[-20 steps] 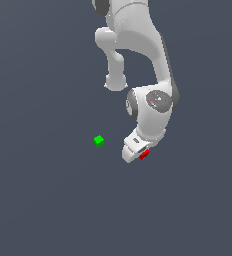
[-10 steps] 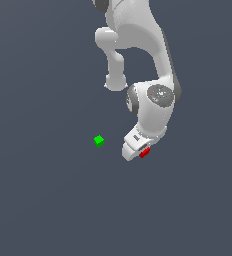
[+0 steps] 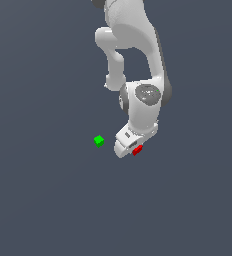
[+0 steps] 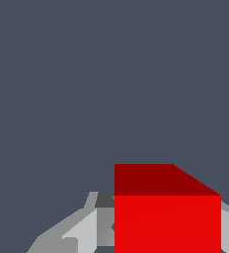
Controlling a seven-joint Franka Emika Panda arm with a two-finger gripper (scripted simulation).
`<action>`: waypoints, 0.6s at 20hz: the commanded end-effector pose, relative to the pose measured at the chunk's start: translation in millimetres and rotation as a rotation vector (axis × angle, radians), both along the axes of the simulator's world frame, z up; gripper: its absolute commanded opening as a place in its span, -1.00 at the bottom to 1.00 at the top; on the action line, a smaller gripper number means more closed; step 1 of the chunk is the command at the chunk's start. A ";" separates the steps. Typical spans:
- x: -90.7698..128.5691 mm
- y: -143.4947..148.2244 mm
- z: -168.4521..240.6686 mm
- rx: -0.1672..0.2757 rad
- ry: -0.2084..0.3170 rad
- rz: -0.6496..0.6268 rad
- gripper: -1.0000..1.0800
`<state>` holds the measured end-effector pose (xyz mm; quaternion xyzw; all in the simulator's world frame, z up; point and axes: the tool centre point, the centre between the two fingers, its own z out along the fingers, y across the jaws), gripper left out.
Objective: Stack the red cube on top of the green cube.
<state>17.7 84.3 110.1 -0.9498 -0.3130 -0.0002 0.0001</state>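
The red cube sits at the tip of my white gripper, partly hidden by the hand. In the wrist view the red cube fills the space between my grey fingers, which press on its sides, so the gripper is shut on it. The green cube lies alone on the dark grey floor, a short way toward the exterior view's left of the gripper. It is out of the wrist view.
The white arm rises above the gripper toward the top of the exterior view. The dark grey floor spreads all around with nothing else on it.
The gripper with the red cube has shifted slightly toward the exterior view's left and a little upward, nearer the green cube. The green cube has not moved.
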 end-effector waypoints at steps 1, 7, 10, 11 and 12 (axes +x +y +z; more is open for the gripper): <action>-7.9 -15.2 -3.8 0.000 0.000 -0.001 -1.00; -37.0 -67.9 -18.5 0.000 0.000 -0.002 -1.00; -52.0 -95.8 -26.2 0.000 0.000 -0.002 -1.00; -56.7 -104.5 -28.6 0.000 0.000 -0.002 -1.00; -61.1 -112.9 -31.0 0.000 0.000 -0.002 -1.00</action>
